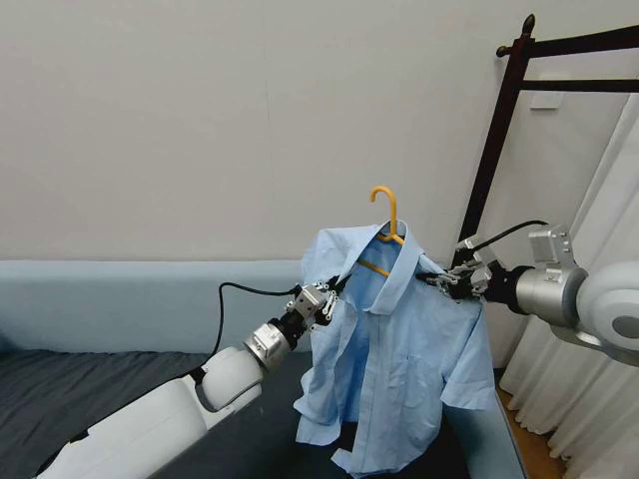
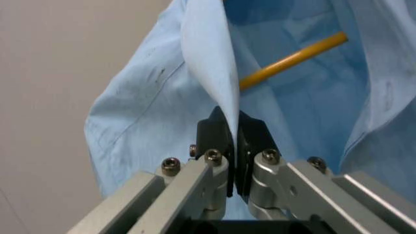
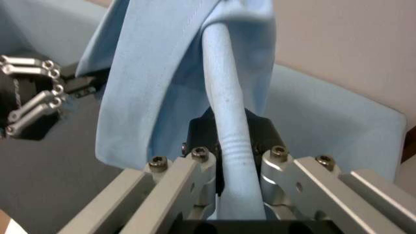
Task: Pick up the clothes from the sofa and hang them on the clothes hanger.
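Note:
A light blue short-sleeved shirt (image 1: 399, 349) hangs in the air on a yellow hanger (image 1: 387, 215), held up between both arms above the sofa. My left gripper (image 1: 330, 296) is shut on the shirt's front edge near the collar; the left wrist view shows the fabric fold (image 2: 215, 73) pinched between the pads and the yellow hanger bar (image 2: 293, 59) behind it. My right gripper (image 1: 439, 282) is shut on the shirt's other shoulder, where a rolled fold of cloth (image 3: 227, 112) runs between its fingers. The dark wooden clothes rack (image 1: 499, 130) stands at the right.
A pale blue sofa (image 1: 120, 304) with a dark grey seat (image 1: 60, 399) runs along the wall. White curtains (image 1: 589, 399) hang at the far right behind the rack. The rack's top bar (image 1: 589, 45) is above and right of the shirt.

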Controlling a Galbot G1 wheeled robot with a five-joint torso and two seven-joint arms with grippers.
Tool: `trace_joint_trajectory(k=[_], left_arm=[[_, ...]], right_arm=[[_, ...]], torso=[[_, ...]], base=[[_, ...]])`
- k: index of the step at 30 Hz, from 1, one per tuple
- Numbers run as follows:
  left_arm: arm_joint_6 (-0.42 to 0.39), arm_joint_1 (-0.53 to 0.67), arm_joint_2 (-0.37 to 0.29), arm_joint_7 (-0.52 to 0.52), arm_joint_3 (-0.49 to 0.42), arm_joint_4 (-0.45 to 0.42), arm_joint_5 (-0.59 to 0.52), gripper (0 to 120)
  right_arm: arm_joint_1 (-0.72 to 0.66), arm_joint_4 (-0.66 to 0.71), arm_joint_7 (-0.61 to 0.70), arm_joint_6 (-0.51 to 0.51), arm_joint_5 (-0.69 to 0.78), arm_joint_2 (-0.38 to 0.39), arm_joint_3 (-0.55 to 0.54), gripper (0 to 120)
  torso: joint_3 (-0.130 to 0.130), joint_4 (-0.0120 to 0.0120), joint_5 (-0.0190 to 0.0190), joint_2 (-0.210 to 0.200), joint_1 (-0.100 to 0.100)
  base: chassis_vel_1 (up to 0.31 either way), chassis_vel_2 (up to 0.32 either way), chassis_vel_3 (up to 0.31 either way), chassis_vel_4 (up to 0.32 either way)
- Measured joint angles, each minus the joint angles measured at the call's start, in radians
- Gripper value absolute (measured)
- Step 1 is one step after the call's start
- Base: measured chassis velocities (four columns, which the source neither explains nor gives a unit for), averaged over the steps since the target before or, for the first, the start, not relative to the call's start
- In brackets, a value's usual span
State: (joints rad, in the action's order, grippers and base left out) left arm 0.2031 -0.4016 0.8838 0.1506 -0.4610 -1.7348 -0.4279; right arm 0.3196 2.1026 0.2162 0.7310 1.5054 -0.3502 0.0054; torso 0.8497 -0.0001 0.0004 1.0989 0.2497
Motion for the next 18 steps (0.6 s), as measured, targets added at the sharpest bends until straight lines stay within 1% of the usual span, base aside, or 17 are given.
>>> trace_joint_trajectory(k=[7, 10, 14, 16, 17, 18], left_arm=[[-0.032, -0.037, 0.016, 0.037, 0.010, -0.034, -0.007, 0], [-0.062, -0.038, 0.021, 0.072, 0.010, -0.057, -0.036, 0], [-0.094, -0.014, 0.021, 0.113, 0.010, -0.082, -0.076, 0], [-0.132, 0.016, 0.023, 0.154, 0.005, -0.103, -0.121, 0], [-0.132, 0.016, 0.023, 0.154, 0.005, -0.103, -0.121, 0], [-0.162, 0.034, 0.024, 0.176, 0.001, -0.116, -0.146, 1]], right_arm=[[-0.041, -0.014, 0.044, 0.000, 0.054, -0.031, -0.014, 6], [-0.049, -0.020, 0.054, 0.000, 0.075, -0.031, -0.014, 6], [-0.076, -0.033, 0.055, 0.000, 0.097, -0.030, -0.014, 6], [-0.116, -0.043, 0.056, 0.000, 0.117, -0.029, -0.021, 6], [-0.116, -0.043, 0.056, 0.000, 0.117, -0.029, -0.021, 6], [-0.130, -0.046, 0.056, 0.000, 0.124, -0.028, -0.024, 6]], torso=[[0.000, 0.0000, 0.0001, 0.000, 0.000], [0.000, -0.0002, 0.0001, 0.000, 0.000], [0.000, -0.0002, 0.0002, 0.000, 0.000], [0.000, -0.0001, 0.0001, 0.000, 0.000], [0.000, -0.0001, 0.0001, 0.000, 0.000], [0.000, 0.0000, 0.0000, 0.000, 0.000]], base=[[0.000, 0.000, 0.000, 0.000], [0.000, 0.000, 0.000, 0.000], [0.000, 0.000, 0.000, 0.000], [0.000, 0.000, 0.000, 0.000], [0.000, 0.000, 0.000, 0.000], [0.000, 0.000, 0.000, 0.000]])
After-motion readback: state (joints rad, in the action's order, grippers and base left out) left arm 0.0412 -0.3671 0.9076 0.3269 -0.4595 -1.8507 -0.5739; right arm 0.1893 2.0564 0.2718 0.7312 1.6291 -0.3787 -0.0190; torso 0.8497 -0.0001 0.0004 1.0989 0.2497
